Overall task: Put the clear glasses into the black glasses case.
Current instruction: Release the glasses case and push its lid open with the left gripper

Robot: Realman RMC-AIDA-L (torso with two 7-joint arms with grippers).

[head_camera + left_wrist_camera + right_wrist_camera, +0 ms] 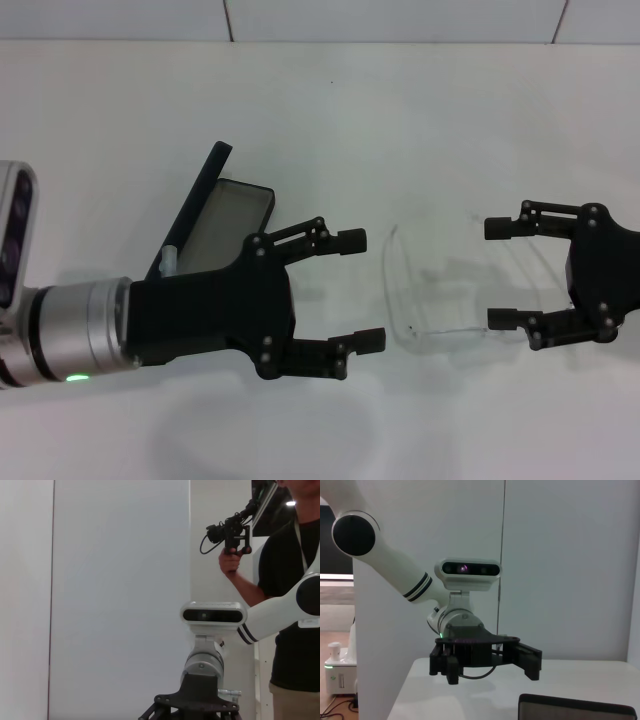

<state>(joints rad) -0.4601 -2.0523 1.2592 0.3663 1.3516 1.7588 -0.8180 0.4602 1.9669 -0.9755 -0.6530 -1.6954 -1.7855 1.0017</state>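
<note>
The clear glasses [403, 290] lie on the white table between my two grippers, their curved lens toward me and their thin temple arms reaching away. My left gripper [361, 290] hovers just left of the lens, open and holding nothing; it also shows in the right wrist view as the left gripper [487, 669], jaws spread. My right gripper [498, 273] is open above the right side of the glasses. The black glasses case [232, 213] sits open behind the left gripper, lid raised and grey lining showing, partly hidden by that arm.
The white table [420, 130] runs back to a tiled wall. In the left wrist view a person [287, 580] holding a camera rig stands beside the right arm [280, 612].
</note>
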